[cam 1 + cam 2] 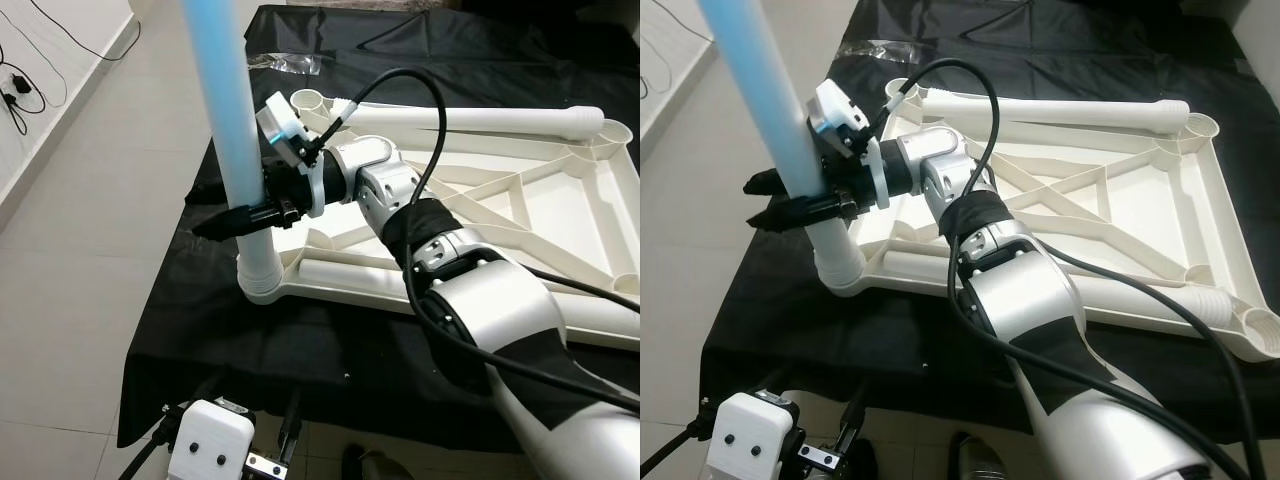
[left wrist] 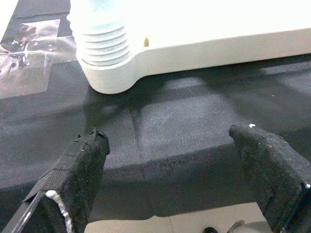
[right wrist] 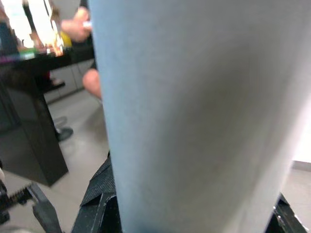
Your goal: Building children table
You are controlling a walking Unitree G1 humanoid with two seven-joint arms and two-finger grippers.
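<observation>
Jaws of the right gripper [image 1: 232, 218] clenched round the upright blue table leg [image 1: 225, 110] — standing in the near-left corner socket of the upturned white tabletop [image 1: 560, 190], left gripper [image 2: 175, 170] spread wide — holding nothing, low before the black cloth [image 1: 330, 350] edge

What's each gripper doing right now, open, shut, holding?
Right gripper: shut on the upright blue table leg, just above its corner socket.
Left gripper: open, holding nothing, low before the black-covered table.

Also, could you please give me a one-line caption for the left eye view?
Right pincer grips the upright blue leg seated in a corner socket of the upturned white tabletop.
</observation>
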